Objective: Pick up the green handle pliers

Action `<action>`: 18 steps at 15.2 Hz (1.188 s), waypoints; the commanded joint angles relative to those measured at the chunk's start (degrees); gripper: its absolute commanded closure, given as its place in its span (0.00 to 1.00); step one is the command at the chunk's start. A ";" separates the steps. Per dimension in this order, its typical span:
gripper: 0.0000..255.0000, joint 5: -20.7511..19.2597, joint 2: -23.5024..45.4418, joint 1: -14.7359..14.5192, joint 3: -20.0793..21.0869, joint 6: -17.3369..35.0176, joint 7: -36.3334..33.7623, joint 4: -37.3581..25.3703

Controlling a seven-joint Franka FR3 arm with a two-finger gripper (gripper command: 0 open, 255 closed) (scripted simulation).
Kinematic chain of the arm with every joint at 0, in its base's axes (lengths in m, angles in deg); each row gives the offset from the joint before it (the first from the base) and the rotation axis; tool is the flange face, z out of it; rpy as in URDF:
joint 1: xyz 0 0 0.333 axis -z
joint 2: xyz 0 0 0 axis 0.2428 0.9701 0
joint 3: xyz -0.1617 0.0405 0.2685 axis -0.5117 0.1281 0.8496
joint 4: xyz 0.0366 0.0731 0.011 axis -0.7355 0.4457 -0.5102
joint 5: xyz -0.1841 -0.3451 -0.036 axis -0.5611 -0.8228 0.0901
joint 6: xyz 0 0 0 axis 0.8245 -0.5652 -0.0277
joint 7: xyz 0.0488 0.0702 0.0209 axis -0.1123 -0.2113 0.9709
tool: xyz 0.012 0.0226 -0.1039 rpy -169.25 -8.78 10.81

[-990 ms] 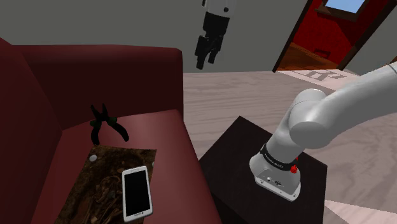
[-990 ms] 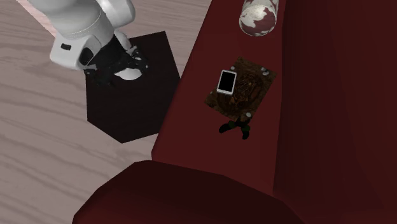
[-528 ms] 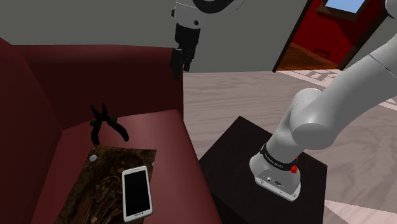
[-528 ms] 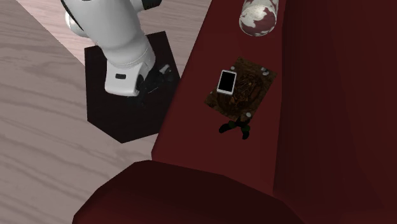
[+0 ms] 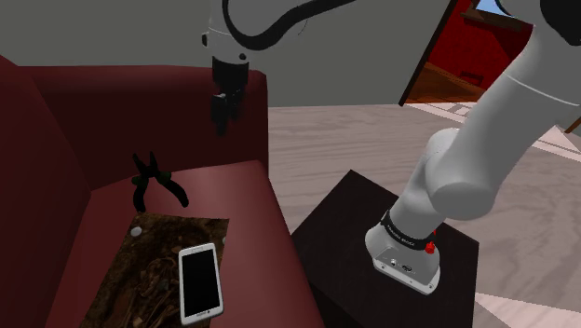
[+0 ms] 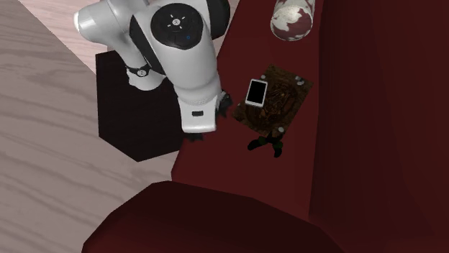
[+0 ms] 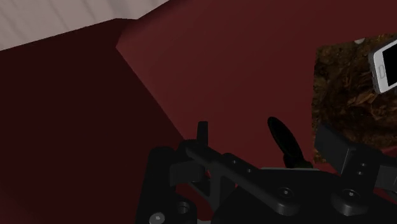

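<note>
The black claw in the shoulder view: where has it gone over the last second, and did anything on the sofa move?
The gripper swept toward the shoulder view's left and came lower, from up beside the sofa to over the edge of its seat, short of the pliers. It took hold of nothing. The pliers, the phone and the brown mat lie where they were.

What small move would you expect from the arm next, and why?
Probably lower the gripper toward the shoulder view's left until it is over the dark pliers: it hangs above the red sofa seat, off to their side, while they lie free just beyond the brown mat.
</note>
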 commanded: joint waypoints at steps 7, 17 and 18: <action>0.00 -3.54 14.64 -4.13 3.93 3.51 2.11 -11.26; 0.00 -7.09 25.04 -7.30 5.45 7.73 3.11 -17.23; 0.00 -7.19 25.43 -7.34 5.40 8.37 3.08 -16.96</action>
